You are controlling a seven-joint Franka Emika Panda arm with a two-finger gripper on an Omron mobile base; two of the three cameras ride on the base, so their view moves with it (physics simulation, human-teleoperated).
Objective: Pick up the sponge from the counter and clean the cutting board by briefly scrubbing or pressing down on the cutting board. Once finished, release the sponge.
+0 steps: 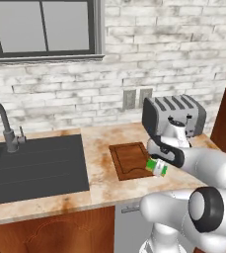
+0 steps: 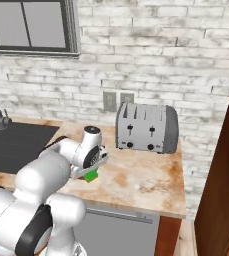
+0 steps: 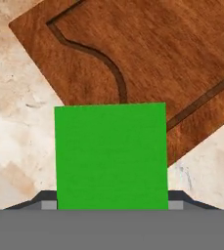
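My gripper (image 1: 157,164) is shut on the sponge (image 1: 157,167), a bright green block with a pale lower layer, held just above the counter (image 1: 99,185). The sponge (image 3: 111,156) hangs over the near corner of the cutting board (image 3: 147,49), a dark reddish-brown board with a groove round its rim, and partly over speckled counter (image 3: 15,141). Grey fingertips (image 3: 47,201) flank the sponge at its sides. In the left base view the cutting board (image 1: 129,158) lies right of the sink, its right part hidden by the arm. From the right, the sponge (image 2: 91,175) peeks out below the wrist.
A grey toaster (image 1: 176,116) stands at the back of the counter behind the board. The dark sink (image 1: 35,163) with its faucet (image 1: 6,126) lies to the left. Two wall outlets (image 1: 136,98) sit above the counter. A tall wooden panel (image 2: 221,175) bounds the right end.
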